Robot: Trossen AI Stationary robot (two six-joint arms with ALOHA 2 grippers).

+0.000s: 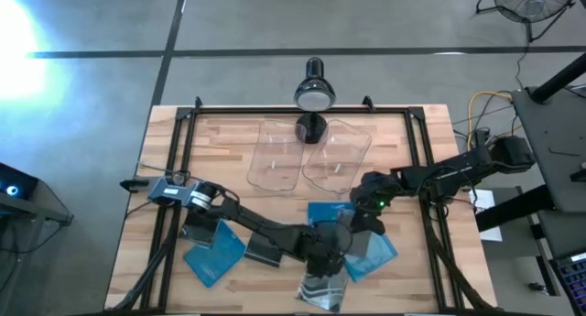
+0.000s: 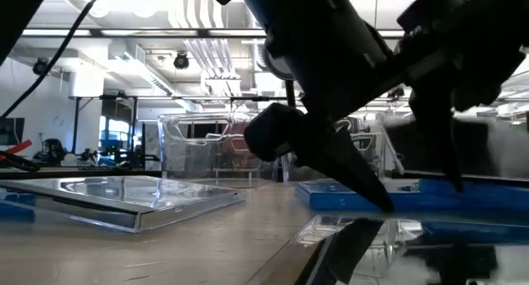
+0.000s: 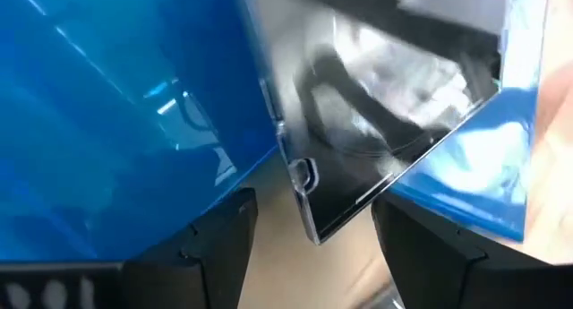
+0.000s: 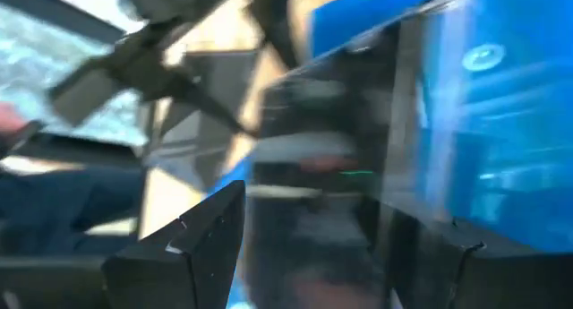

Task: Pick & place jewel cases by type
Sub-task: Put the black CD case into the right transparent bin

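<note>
A: Lying flat near the front middle of the wooden worktop point(image 1: 412, 252) are the thin square plastic jewel cases point(image 1: 339, 243), some bright blue, some dark grey, overlapping in a loose cluster.

B: Any apart from that cluster?

A: Yes, a bright blue square case point(image 1: 215, 252) sits off to the left with a dark grey case point(image 1: 265, 250) just beside it, and a silvery clear case point(image 1: 322, 293) lies at the front edge.

B: Where are the claws?

A: The left claw point(image 1: 331, 254) is low over the cluster, its fingers apart, with a corner of a dark case point(image 3: 358, 166) between them in the wrist view. The right claw point(image 1: 364, 217) is over the cluster's right side, fingers part open; whether it touches a case I cannot tell.

B: And behind?

A: Two clear plastic rectangular bins point(image 1: 311, 156) stand side by side at the back, below a black desk lamp point(image 1: 313, 92).
</note>
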